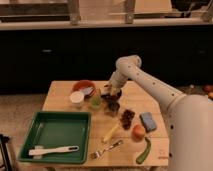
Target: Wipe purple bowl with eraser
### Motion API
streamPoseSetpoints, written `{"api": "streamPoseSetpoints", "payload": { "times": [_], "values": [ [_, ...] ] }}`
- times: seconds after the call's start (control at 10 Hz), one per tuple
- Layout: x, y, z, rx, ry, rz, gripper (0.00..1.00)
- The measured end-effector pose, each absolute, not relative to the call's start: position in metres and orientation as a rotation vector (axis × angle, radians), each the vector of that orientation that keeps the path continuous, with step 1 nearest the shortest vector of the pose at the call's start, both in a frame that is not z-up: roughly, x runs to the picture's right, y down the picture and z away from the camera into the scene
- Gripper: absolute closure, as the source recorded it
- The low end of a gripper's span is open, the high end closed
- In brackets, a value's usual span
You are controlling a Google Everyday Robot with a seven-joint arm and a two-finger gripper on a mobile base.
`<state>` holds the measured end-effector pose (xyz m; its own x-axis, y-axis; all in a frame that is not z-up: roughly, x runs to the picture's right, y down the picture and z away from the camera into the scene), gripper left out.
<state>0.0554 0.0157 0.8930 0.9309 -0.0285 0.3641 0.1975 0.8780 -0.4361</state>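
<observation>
Standing across the frame: rectangular light wooden desk (62, 100). Reaching from the right edge toward the desk's centre: white robot arm (150, 85). Sitting by the near-left corner: green plastic tray (57, 131). Resting near the far edge: round orange-red bowl (82, 87). Lying mid-desk, beneath the tool: round dark purple bowl (110, 97). Hovering directly over that bowl: gripper (113, 90); finger state, cannot tell. Eraser not being made out.

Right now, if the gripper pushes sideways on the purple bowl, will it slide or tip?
Probably slide: the purple bowl looks round and wide-based on the smooth wooden table. It may bump the small dark cup close in front. The gripper sits at its rim.
</observation>
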Motion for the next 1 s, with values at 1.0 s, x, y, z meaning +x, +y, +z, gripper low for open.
{"api": "streamPoseSetpoints", "payload": {
  "times": [1.0],
  "values": [
    [0.099,0.003,0.891,-0.488,-0.221,-0.03,1.0]
  ]
}}
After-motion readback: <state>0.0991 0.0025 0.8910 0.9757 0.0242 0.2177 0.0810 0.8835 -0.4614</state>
